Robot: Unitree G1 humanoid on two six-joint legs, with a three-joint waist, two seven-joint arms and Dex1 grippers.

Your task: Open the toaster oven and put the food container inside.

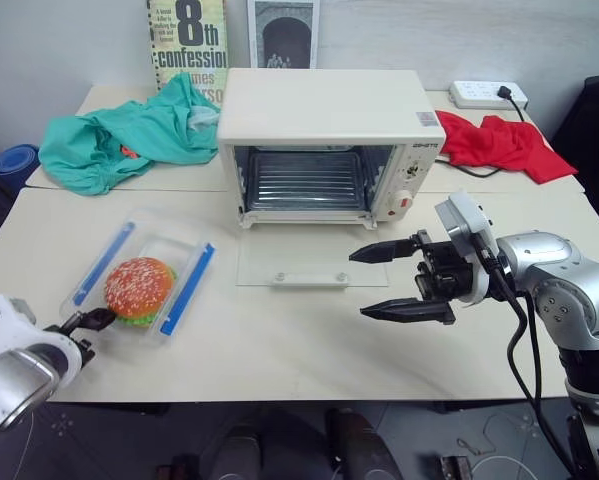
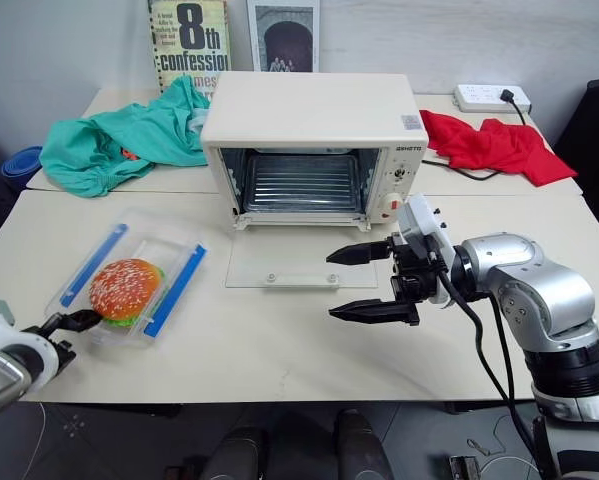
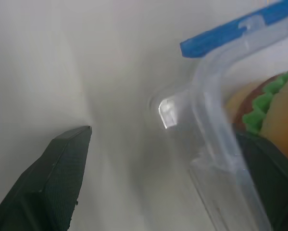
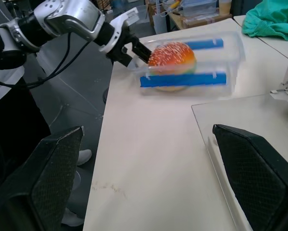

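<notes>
- Left tool [image 1: 91,322] sits at the desk's [image 1: 279,350] near left edge with its fingers spread wide, right at the near end of the container [image 1: 144,280]. One finger [image 3: 55,183] is out on the bare desk, the other looks tucked against the clear wall, nothing clamped.
- Container lies flat on the left side of the desk, no lid, blue clips along both long sides, burger [image 1: 137,288] inside.
- Teal cloth [image 1: 119,135] heaped behind it, beside the oven.
- Oven [image 1: 329,145] is mid-desk at the back, glass door [image 1: 309,262] dropped flat, rack [image 1: 304,180] bare.
- Right tool [image 1: 399,283] hovers in front of the door's right corner, gaping and holding nothing.
- Red cloth [image 1: 499,145] and a power strip [image 1: 487,95] at back right.
</notes>
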